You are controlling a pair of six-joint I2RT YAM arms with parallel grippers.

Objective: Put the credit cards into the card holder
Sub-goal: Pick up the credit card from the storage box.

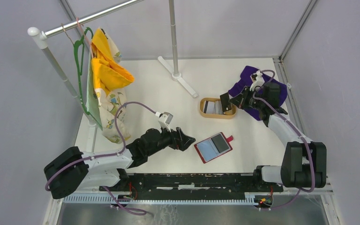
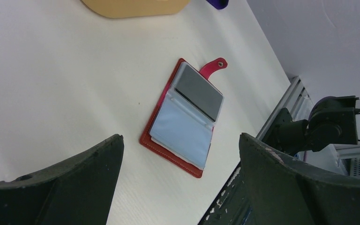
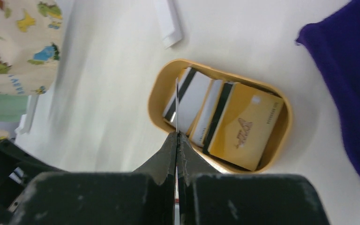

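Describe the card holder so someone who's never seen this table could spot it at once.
On the white table, look near the front edge, just past the open left gripper. The card holder lies open and flat there: red, with a snap tab, unlike the tan oval tray farther back.

Pale grey walls (image 1: 9, 117) enclose a white table (image 1: 140, 84) and clothes rack (image 1: 98, 16).

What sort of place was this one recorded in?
Probably a lab test cell, not a home: a white table boxed in by plain grey panels, two robot arms bolted to its near edge, and staged props like a clothes rail.
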